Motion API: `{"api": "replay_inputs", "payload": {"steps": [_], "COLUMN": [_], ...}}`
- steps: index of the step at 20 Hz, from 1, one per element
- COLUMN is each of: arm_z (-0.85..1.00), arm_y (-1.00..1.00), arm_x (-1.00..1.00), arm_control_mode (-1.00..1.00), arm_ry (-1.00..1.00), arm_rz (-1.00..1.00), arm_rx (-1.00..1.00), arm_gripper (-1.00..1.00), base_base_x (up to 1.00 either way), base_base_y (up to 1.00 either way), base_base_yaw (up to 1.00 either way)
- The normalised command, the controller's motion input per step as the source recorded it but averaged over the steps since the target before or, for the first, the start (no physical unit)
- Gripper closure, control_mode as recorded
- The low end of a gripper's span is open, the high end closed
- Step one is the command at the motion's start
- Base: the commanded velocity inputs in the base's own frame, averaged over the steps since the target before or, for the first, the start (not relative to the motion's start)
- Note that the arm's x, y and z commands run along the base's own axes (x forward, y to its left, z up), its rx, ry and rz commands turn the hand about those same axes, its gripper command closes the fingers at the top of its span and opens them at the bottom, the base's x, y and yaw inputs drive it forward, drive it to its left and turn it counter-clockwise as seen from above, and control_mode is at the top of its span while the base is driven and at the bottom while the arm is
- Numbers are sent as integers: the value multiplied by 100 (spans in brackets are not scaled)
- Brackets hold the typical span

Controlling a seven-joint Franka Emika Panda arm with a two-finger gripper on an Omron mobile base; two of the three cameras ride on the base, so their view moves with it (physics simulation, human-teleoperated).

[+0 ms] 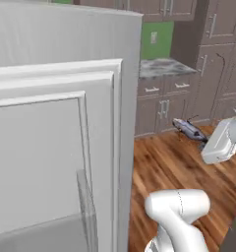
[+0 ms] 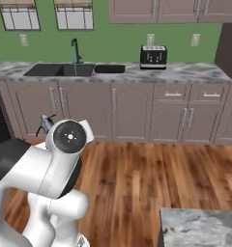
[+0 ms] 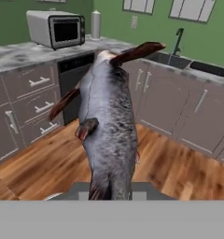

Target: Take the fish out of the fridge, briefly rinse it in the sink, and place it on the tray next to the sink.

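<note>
**Item: fish, in transit**

Fish [image 3: 109, 135]: silvery-grey, slim, clamped in your pincer [image 1: 202, 142] above the wood floor [image 2: 152, 178], clear of the fridge [image 1: 56, 138]. Likely light, slick and soft; you are best holding mid-body, firmly. Sink [image 2: 60, 70] and tray [image 2: 109, 69] lie across the room on the counter [image 2: 185, 73], toaster [image 2: 153, 57] beyond. No legible writing or brand.

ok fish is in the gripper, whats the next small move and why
Probably carry it toward the sink. The gripper is shut on the fish, held in the air over the wood floor, clear of the fridge; the sink is across the room and the fish is not yet rinsed.
</note>
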Motion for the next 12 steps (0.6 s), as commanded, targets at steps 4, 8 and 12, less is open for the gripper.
{"api": "replay_inputs", "payload": {"steps": [4, 8, 12], "arm_z": [0, 0, 0], "arm_y": [0, 0, 0], "arm_x": [0, 0, 0], "arm_control_mode": [100, 100, 100], "arm_ry": [0, 0, 0], "arm_rz": [0, 0, 0], "arm_rx": [0, 0, 0], "arm_gripper": [100, 100, 100], "base_base_x": [100, 100, 100], "base_base_y": [0, 0, 0], "base_base_yaw": [19, 13, 12]}}
